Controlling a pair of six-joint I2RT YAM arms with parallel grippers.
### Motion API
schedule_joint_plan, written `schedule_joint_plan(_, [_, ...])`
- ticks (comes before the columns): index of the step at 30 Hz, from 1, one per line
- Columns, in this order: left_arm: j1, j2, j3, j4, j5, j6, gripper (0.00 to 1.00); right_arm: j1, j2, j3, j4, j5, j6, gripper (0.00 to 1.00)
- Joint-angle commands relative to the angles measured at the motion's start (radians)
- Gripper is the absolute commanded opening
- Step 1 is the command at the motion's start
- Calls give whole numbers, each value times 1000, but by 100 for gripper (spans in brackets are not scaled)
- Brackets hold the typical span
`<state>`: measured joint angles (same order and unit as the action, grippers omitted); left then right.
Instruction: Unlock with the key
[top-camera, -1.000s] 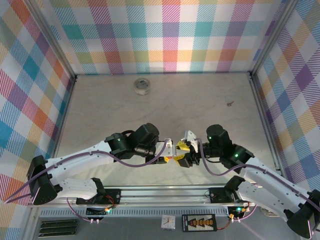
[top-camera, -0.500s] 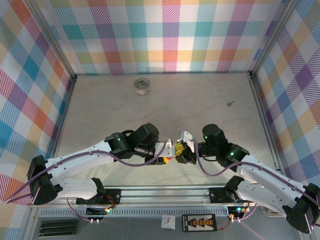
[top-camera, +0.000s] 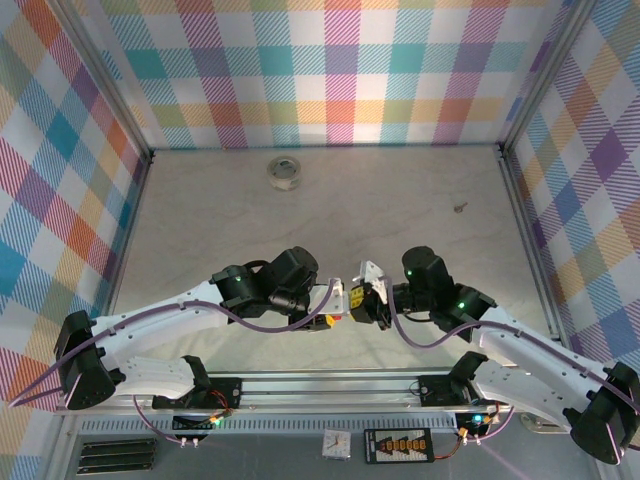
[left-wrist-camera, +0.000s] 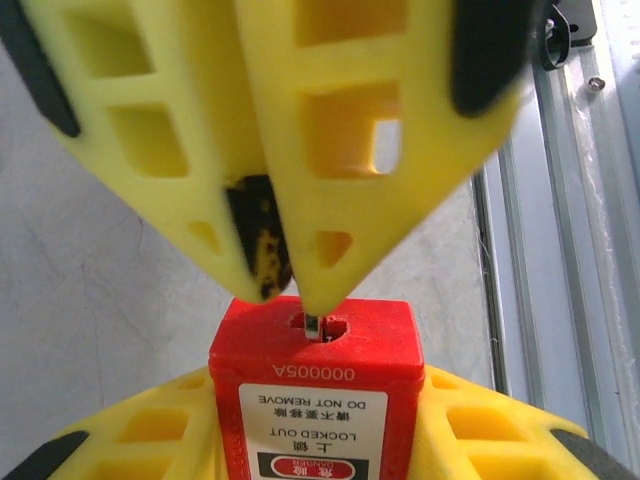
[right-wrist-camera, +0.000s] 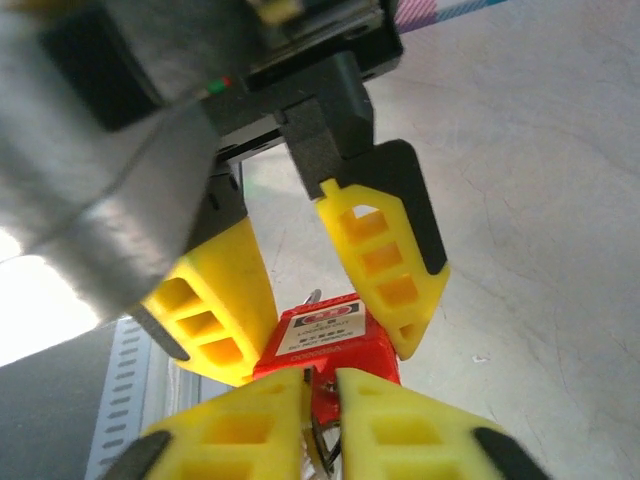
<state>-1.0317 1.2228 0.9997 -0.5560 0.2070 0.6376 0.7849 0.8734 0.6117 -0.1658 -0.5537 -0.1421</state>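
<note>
padlock (left-wrist-camera: 312, 350) red | key (left-wrist-camera: 313, 324) silver | left claw (right-wrist-camera: 322, 355), right claw (left-wrist-camera: 292, 296) yellow, black pads (right-wrist-camera: 420, 200) | walls (top-camera: 340, 70) rainbow plaid

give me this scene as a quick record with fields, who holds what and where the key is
padlock: red, printed label
left gripper: jaws shut on the padlock's sides
right gripper: jaws pinched on the key
key: blade in the padlock's keyhole, mostly hidden
elsewhere: tape roll at the table's far edge
</note>
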Motion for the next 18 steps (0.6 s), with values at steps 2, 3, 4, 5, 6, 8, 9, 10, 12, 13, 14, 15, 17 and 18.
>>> schedule_joint_plan(2, [5,0,11,127,-49,-38,0,2,-53,9,9,96,105,42])
schedule_joint_plan(3, [6,4,7,139,-57,-42,0,2,-70,11,6,136,119,46])
schedule_joint_plan(4, [7,6,-1,152,-59,-45,0,2,-85,14,0,180,132,54])
schedule_joint_plan(5, [7,10,-9,169,-62,-43,0,1,-102,17,-8,244,157,62])
schedule_joint_plan(6, [7,17,-15,179,-71,-42,0,-2,-119,20,-22,298,183,65])
schedule_joint_plan(8, [7,40,-10,180,-93,-34,0,-15,-142,29,-53,342,214,70])
schedule_joint_plan(9, [9,53,-6,179,-104,-33,0,-20,-155,32,-66,361,236,73])
schedule_joint_plan(10, [12,64,-5,181,-108,-30,0,-24,-166,33,-78,372,250,74])
schedule_joint_plan(12, [29,87,-3,201,-110,-31,0,-30,-188,38,-106,416,283,78])
schedule_joint_plan(13, [39,99,-3,211,-111,-32,0,-34,-201,37,-115,439,296,79])
schedule_joint_plan(14, [51,114,0,224,-113,-32,0,-40,-214,33,-124,467,315,80])
schedule_joint_plan(15, [64,130,2,239,-114,-29,0,-47,-225,30,-132,497,336,81])
schedule_joint_plan(17, [90,166,11,267,-124,-18,0,-71,-239,29,-147,524,378,82])
schedule_joint_plan(18, [106,188,19,268,-128,-12,0,-82,-245,29,-153,523,397,83])
